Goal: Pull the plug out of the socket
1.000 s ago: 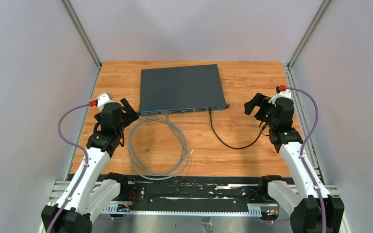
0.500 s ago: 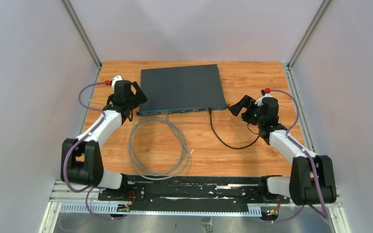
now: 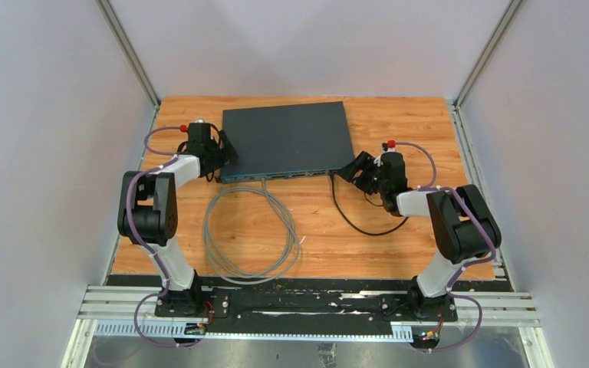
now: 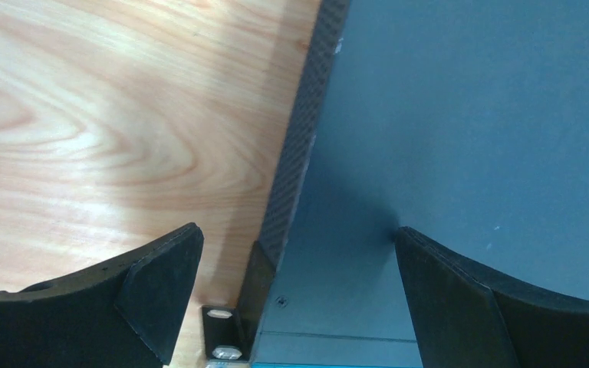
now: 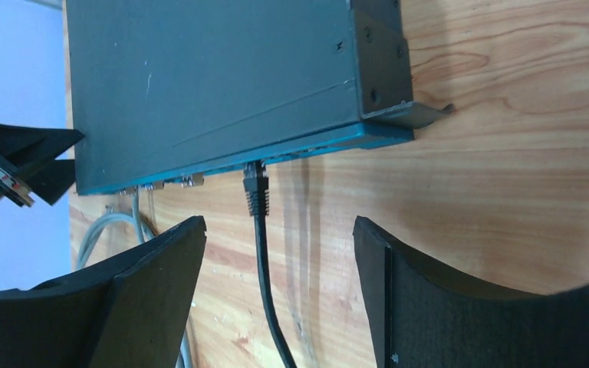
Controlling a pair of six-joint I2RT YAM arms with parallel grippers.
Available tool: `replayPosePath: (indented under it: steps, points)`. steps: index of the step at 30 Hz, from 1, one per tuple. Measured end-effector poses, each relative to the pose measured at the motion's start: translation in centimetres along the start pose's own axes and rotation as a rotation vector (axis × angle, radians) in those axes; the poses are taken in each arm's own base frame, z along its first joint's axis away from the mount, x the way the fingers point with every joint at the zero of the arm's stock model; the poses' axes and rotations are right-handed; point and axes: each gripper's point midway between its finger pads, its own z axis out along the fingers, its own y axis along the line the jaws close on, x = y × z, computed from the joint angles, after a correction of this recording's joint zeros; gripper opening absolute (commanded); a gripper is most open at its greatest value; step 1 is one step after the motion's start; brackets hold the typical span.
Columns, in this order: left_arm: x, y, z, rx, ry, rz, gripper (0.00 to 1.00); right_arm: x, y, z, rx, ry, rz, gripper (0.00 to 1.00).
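A dark grey network switch lies at the back middle of the wooden table. A black plug sits in a socket near the right end of its front face, and shows clearly in the right wrist view. My right gripper is closing just in front of the plug, with the black cable running between its fingers, untouched. My left gripper is open and straddles the switch's left front corner, one finger over the switch top and one over the table.
A grey cable is plugged into the switch's front left of centre and lies coiled on the table. The black cable loops across the table to the right. A mounting ear sticks out at the switch's right front corner. Walls enclose the table.
Both arms have reached forward. The left gripper moved to the switch's left front corner. The right gripper moved left to just in front of the black plug. The left stayed open, and the right has begun to close.
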Motion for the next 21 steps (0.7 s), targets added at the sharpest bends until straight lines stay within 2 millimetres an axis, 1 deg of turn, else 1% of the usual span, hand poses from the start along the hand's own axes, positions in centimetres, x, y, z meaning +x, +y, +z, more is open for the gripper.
replayPosePath:
  steps: [2,4,6,10,13,17,19,21]
  points:
    - [0.5,-0.3,0.6,0.02,0.022,0.003,0.97,-0.1,-0.2,0.8,-0.008,-0.017,0.027,0.74]
    - [0.4,-0.7,0.9,0.041,0.024,0.007,0.96,-0.1,-0.3,1.5,-0.021,-0.035,0.051,0.73]
    - [0.4,-1.0,1.1,0.06,0.027,0.014,0.94,-0.2,-0.3,2.0,-0.037,-0.049,0.075,0.69]
    - [0.4,-1.3,1.2,0.086,0.033,0.027,0.89,-0.2,-0.3,3.0,-0.078,-0.08,0.119,0.65]
    - [0.4,-1.5,1.3,0.1,0.035,0.033,0.88,0.4,-0.5,3.4,-0.096,-0.084,0.147,0.63]
    - [0.5,-1.6,1.4,0.115,0.041,0.034,0.87,0.8,-0.1,3.7,-0.123,-0.09,0.171,0.61]
    - [0.5,-1.7,1.5,0.122,0.044,0.034,0.86,1.0,0.2,3.9,-0.138,-0.093,0.18,0.57]
    - [0.5,-1.9,1.6,0.132,0.045,0.034,0.86,1.3,0.3,4.0,-0.15,-0.094,0.189,0.56]
